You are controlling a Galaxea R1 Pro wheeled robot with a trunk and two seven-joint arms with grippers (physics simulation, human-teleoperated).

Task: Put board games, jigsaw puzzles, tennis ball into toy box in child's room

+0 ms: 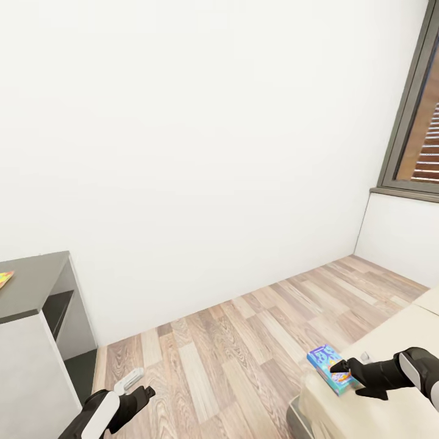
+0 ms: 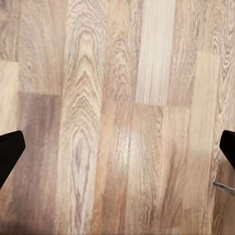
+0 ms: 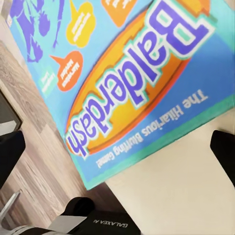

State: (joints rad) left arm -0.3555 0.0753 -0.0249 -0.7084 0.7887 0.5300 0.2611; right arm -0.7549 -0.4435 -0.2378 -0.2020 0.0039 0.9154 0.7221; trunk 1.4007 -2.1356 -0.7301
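A flat blue printed board game box [image 3: 132,83], lettered "Balderdash" and "The Hilarious Bluffing Game!" in the right wrist view, is seen lying at the corner of the plain beige mattress [image 1: 390,408], overhanging its edge. The right gripper [image 1: 344,367] is poised over the box with fingers [image 3: 223,152] spread, nothing pinched. The left gripper [image 1: 143,393] is held above the light wood-grain plank floor [image 2: 117,117], fingers apart and empty. A dark grey shelf unit [image 1: 36,286] is noted in the head view.
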